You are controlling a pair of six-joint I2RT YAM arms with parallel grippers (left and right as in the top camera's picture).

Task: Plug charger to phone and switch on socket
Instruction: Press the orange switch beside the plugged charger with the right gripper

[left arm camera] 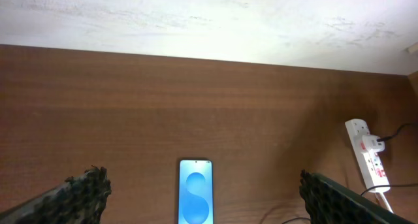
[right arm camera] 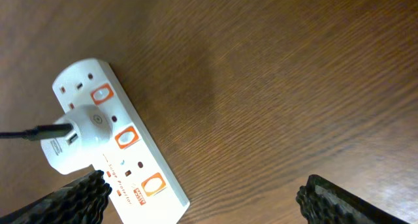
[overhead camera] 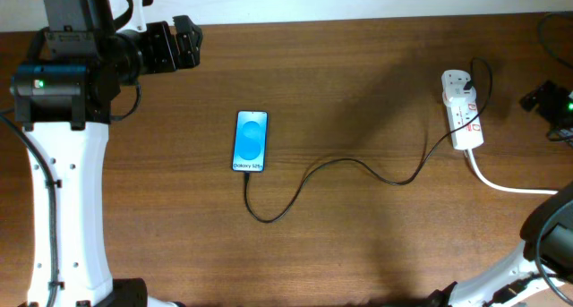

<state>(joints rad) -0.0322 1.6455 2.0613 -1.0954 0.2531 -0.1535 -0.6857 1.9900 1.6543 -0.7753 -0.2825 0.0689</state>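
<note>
Plainly, we see the phone (overhead camera: 251,141) lying flat on the brown table (overhead camera: 358,65), a little left of the middle of the overhead frame, with its blue screen up and the white lettering at its lower end. The charger (overhead camera: 345,162) meets that lower edge, loops down and to the right below the phone, then runs in a wavy line across the wood to the socket (overhead camera: 463,110) at the right side of the frame. We cannot tell whether its tip is fully seated in the phone.

Near the socket's upper end sits a rounded white plug head (right arm camera: 75,138). In the right wrist view the black cable enters that head from the left edge of the frame. Three orange switches (right arm camera: 125,138) line the strip, and we cannot tell which way they are set. A thick white cord (overhead camera: 501,183) leaves the strip's lower end toward the right edge of the overhead frame.

The left gripper (overhead camera: 186,40) sits in the upper left of the overhead frame, well apart from the phone, with its jaws spread wide and nothing between them. The right gripper (right arm camera: 202,183) is above the table just beside the socket. Its fingers (right arm camera: 78,201) stand wide in the lower corners of its own view and hold nothing.
</note>
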